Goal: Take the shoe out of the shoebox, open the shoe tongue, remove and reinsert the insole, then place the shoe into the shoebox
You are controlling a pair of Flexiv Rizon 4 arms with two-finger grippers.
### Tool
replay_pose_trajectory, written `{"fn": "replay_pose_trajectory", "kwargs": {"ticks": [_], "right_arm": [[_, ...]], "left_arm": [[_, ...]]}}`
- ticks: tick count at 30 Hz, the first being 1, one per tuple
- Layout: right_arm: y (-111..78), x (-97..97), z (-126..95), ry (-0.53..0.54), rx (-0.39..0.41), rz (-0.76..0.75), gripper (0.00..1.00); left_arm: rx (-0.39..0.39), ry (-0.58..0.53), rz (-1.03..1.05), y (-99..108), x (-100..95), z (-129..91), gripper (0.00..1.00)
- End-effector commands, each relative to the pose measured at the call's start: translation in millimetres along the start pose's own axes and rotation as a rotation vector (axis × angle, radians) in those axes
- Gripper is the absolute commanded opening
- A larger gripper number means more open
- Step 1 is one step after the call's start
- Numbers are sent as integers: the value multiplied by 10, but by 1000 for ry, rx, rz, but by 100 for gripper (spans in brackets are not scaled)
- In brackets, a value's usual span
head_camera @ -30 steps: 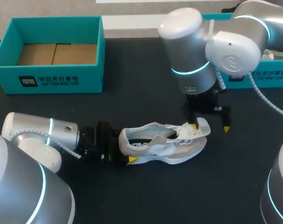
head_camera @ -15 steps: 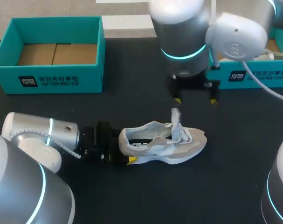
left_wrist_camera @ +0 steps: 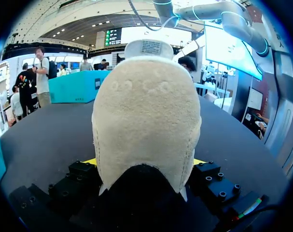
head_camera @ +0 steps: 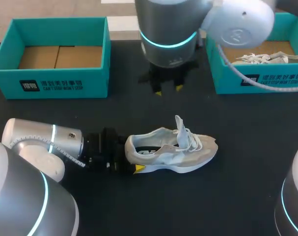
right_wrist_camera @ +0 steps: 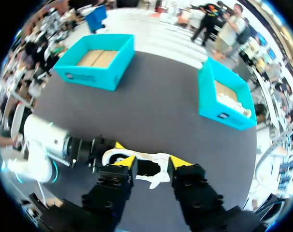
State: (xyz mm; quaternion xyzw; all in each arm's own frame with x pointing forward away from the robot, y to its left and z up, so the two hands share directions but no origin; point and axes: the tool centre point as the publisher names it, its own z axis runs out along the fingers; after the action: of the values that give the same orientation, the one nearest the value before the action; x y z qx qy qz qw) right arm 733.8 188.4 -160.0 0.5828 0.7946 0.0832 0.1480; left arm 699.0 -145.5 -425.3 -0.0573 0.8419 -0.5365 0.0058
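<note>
A white and beige shoe (head_camera: 171, 147) lies on its sole on the black table, toe to the right, with its tongue (head_camera: 179, 125) standing upright. My left gripper (head_camera: 126, 160) is shut on the shoe's heel (left_wrist_camera: 146, 125), which fills the space between its fingers. The right gripper (head_camera: 168, 90) hangs above the table behind the shoe, open and empty, its yellow tips a short way apart. In the right wrist view, that gripper (right_wrist_camera: 151, 162) looks down on the shoe (right_wrist_camera: 158, 158) far below.
An open teal shoebox (head_camera: 53, 81) with a cardboard floor stands at the back left. A second teal box (head_camera: 266, 78) at the back right holds white items. My left arm (head_camera: 45, 142) lies low along the table's left.
My right gripper let go of the tongue, rose and moved back and to the left, its fingers drawing closer. The tongue now stands upright. The left gripper and shoe stayed put.
</note>
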Motion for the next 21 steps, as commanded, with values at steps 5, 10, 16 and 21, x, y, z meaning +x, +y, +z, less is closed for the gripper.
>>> {"fn": "replay_pose_trajectory", "kwargs": {"ticks": [5, 10, 16, 21], "right_arm": [[-5, 389, -37, 253, 189, -1002, 0], [-5, 389, -37, 253, 189, -1002, 0], [-5, 389, -37, 253, 189, -1002, 0], [-5, 389, -37, 253, 189, -1002, 0]], "left_arm": [[-3, 1, -1, 55, -25, 52, 0], [-3, 1, -1, 55, -25, 52, 0], [-3, 1, -1, 55, -25, 52, 0], [-3, 1, -1, 55, -25, 52, 0]]}}
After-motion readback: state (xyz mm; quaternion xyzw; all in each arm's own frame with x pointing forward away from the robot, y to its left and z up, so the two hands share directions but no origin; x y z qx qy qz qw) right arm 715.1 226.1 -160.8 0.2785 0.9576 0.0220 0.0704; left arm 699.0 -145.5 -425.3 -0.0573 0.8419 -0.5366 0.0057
